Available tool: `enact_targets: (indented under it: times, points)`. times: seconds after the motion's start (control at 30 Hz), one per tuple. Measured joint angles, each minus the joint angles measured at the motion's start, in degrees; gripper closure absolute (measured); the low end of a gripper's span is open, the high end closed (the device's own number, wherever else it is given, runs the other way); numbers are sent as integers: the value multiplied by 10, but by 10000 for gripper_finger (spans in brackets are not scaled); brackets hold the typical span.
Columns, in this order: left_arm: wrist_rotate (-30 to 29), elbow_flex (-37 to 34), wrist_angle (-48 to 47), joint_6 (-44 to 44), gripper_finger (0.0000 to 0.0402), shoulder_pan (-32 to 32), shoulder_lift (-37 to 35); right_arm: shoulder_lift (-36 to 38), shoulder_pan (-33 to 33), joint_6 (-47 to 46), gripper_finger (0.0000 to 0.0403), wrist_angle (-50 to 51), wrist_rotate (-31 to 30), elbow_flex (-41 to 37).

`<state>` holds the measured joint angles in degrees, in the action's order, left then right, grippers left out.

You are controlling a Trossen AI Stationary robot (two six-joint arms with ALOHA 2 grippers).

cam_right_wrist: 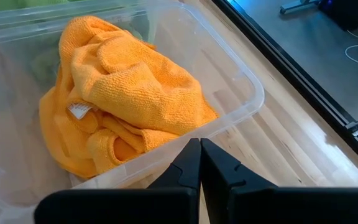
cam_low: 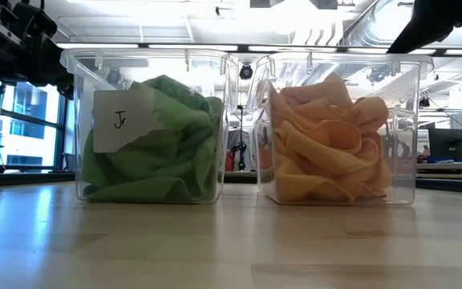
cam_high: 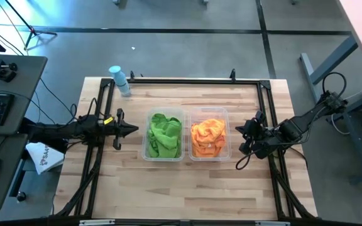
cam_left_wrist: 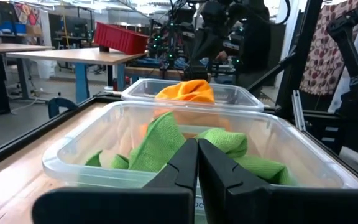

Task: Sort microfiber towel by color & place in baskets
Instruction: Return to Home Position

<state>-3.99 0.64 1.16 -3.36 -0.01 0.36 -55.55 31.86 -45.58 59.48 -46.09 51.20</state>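
Nearest us from above, the left hand point(cam_high: 132, 130) sits just beside the left basket point(cam_high: 146, 152) of green towels point(cam_high: 164, 135), the right hand point(cam_high: 244, 130) just beside the right basket point(cam_high: 228, 150) of orange towels point(cam_high: 207, 137), both about equally near. Level with the table point(cam_low: 231, 241), we see each colour heaped within its own walls. Each wrist view shows its hand pressed together and empty, its bin straight ahead, so we judge withdrawal runs straight back.

A white label point(cam_low: 127, 120) on the wall of the clear bin point(cam_low: 147, 54) holding the green towels point(cam_low: 163, 156) carries a handwritten mark I read as "Jr". At nine o'clock from the bins in the high view, a white sheet point(cam_high: 43, 157) shows dark print beginning "SA"; I cannot read the rest.
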Motion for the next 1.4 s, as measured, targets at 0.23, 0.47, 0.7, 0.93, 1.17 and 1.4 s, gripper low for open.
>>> enact_targets:
  times: [0.23, 0.47, 0.7, 0.93, 1.17, 1.4]
  points:
    - [0, 0, 0, 0, 401, 0, 0, 0, 0, 0, 402, -1, 0, 0]
    - [0, 0, 0, 0, 401, 0, 0, 15, 0, 78, 403, -49, 1, 0]
    - [0, 0, 0, 0, 401, 0, 0, 65, 0, 248, 403, -148, 48, 0]
    - [0, 0, 0, 0, 401, 0, 0, 107, -11, 335, 403, -248, 139, -62]
    - [0, 0, 0, 0, 401, 0, 0, 162, -74, 480, 403, -592, 227, -245]
    - [0, 0, 0, 0, 401, 0, 0, 237, -187, 506, 403, -686, 360, -356]
